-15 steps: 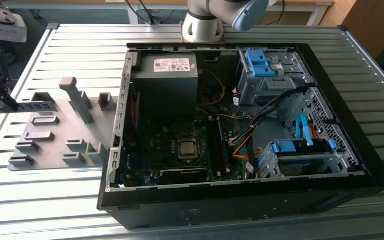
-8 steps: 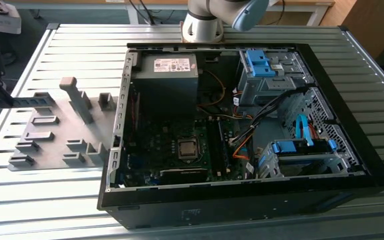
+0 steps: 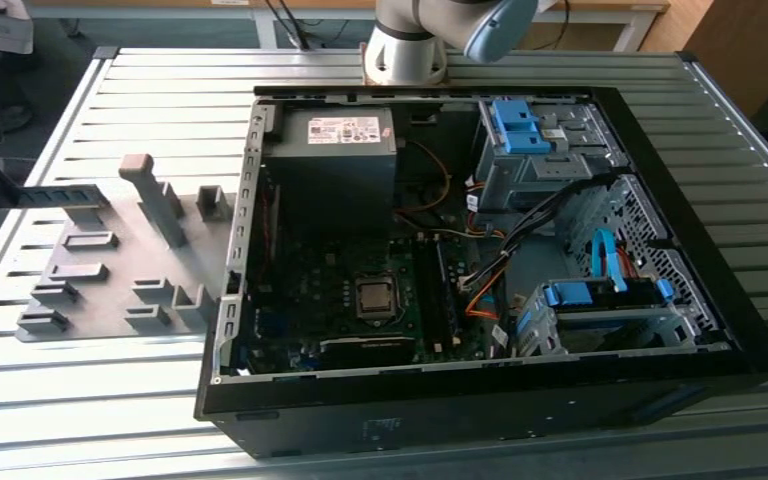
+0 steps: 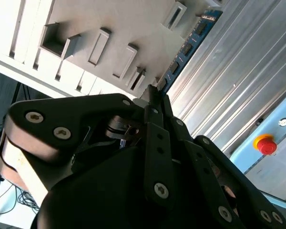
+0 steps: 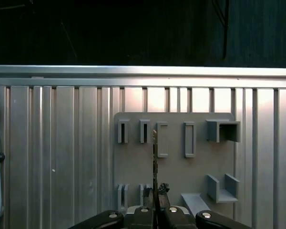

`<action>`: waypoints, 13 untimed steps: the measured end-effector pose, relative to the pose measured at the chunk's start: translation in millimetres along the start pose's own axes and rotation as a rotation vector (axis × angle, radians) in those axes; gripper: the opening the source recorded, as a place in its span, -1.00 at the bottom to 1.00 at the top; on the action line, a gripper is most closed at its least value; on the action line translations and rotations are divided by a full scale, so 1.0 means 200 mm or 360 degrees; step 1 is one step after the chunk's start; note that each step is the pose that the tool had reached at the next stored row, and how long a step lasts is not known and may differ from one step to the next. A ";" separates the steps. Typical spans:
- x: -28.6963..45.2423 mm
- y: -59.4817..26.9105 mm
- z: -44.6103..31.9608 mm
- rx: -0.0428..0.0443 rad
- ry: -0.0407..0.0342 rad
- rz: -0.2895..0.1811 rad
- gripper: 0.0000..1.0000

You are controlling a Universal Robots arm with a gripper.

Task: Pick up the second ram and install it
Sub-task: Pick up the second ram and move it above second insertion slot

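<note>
The ram (image 5: 154, 148) is clamped between the gripper (image 5: 156, 191) fingers over the fixture (image 5: 176, 171). It is seen edge-on in the first wrist view, with chips (image 4: 186, 47) shown in the second wrist view. Slatted table (image 5: 62, 167) is seen around the fixture.

Robotics lab: slatted aluminium bench (image 3: 518, 70), open PC case (image 3: 491, 400), emergency-stop button (image 4: 265, 144).

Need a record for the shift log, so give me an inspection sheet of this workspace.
Surface: slatted metal table, carrying the case and the plate.
Job's things: memory stick held in the air by the fixture plate, outside the computer case.
Clutter: grey fixture plate with holder blocks; open computer case, its board exposed.
Grippers: gripper shut on one end of the memory stick, at the exterior view's left edge.
Cables: orange, black and blue cables inside the case.
Surroundings: arm base behind the case; red stop button on a pale box beside the table.
</note>
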State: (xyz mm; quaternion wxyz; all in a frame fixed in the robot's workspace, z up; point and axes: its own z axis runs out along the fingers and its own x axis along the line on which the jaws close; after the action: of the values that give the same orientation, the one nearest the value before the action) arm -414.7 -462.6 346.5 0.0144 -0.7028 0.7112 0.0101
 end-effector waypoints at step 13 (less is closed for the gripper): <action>-0.004 0.000 -0.120 -0.0010 -0.0009 0.0001 -0.72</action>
State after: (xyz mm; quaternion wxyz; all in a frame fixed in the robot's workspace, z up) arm -414.8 -462.5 370.5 0.0142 -0.7026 0.7113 0.0143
